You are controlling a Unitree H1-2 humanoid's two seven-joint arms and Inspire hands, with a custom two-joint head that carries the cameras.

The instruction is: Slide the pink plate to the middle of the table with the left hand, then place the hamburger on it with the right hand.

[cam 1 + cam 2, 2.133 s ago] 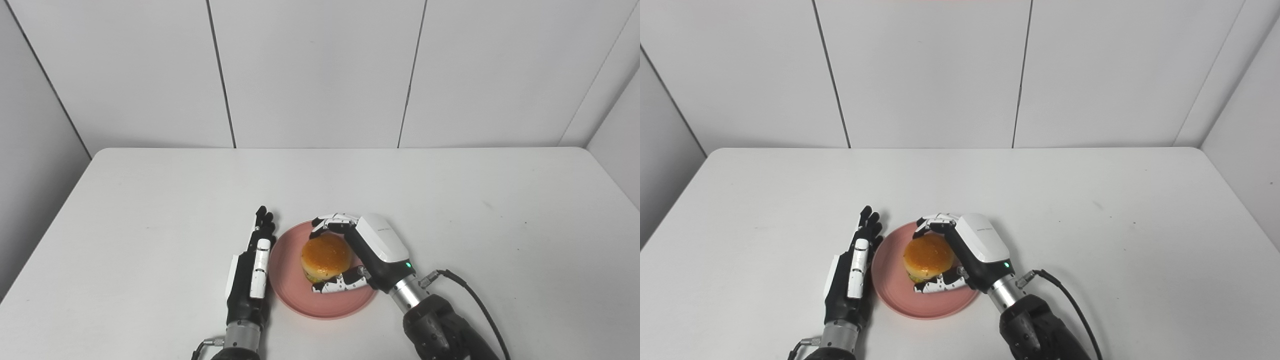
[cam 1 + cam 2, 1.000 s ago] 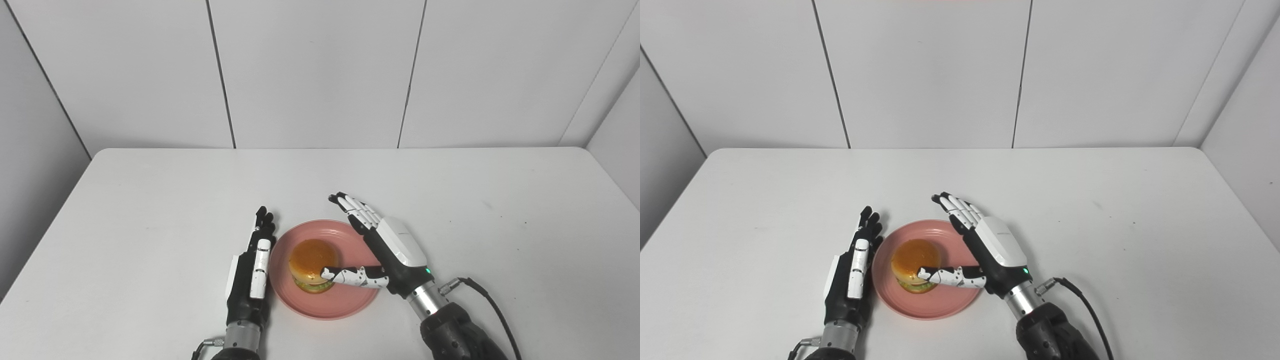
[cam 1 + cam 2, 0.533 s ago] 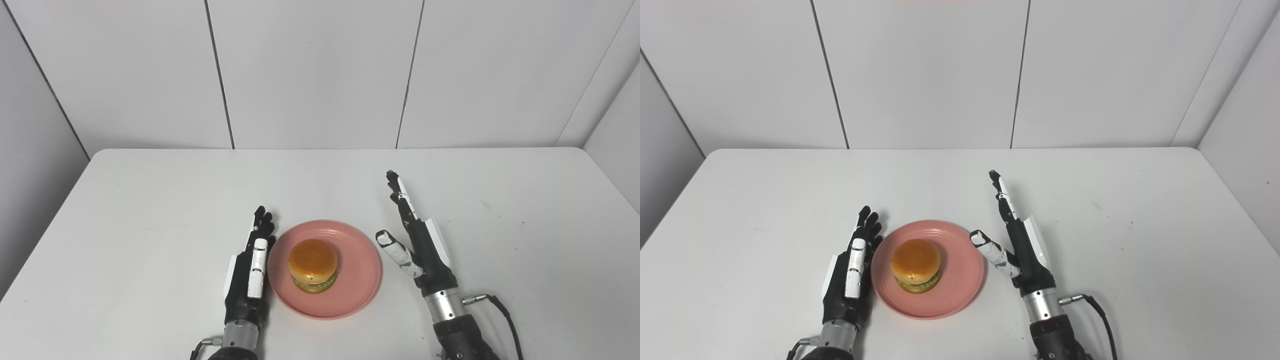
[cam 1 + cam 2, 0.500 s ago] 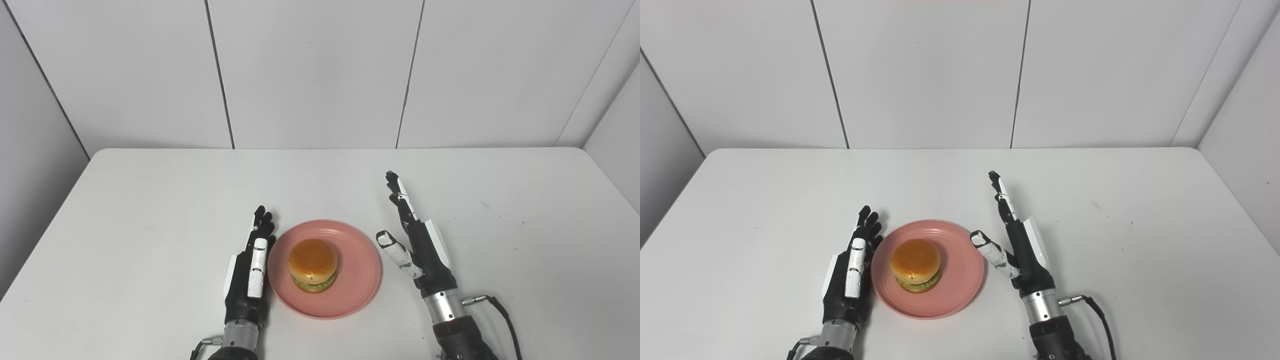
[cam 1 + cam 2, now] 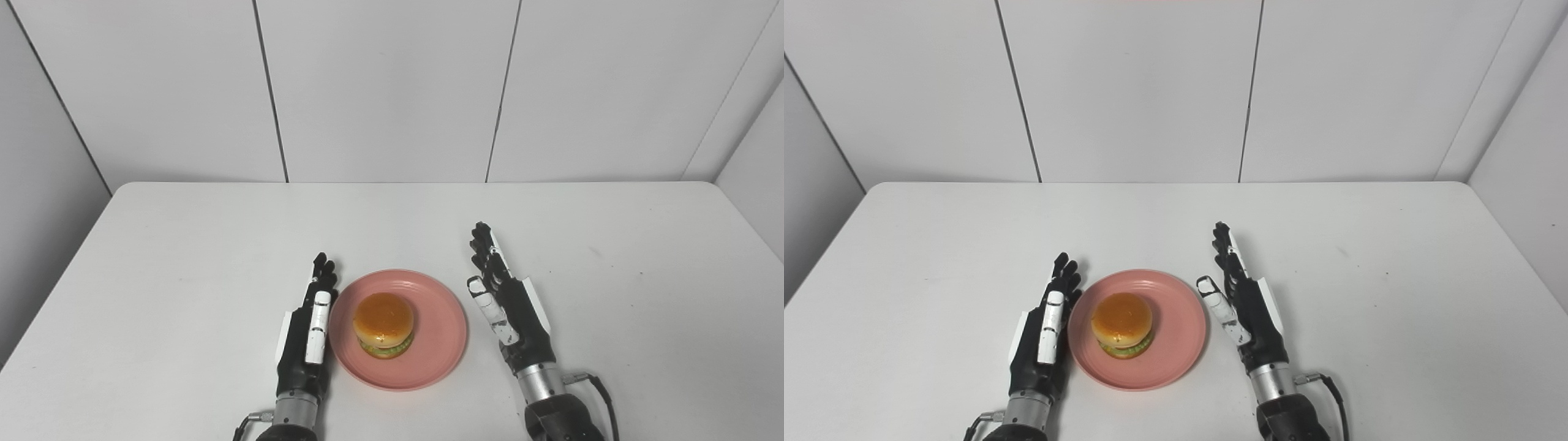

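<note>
The left hand point(image 5: 304, 343), lower centre-left of the frame, is empty with fingers straight, just beside the plate's left rim. The right hand point(image 5: 511, 309), lower centre-right, is released, fingers extended, just right of the plate point(image 5: 441, 355). The hamburger point(image 5: 383, 323) sits upright on the plate. The table point(image 5: 184, 245) extends toward the upper frame.

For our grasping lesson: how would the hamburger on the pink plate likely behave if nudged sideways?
The hamburger sits flat and squat, so it would probably slide, not tip. Its glossy bun looks slippery. The pink plate has a raised rim that might stop it.
</note>
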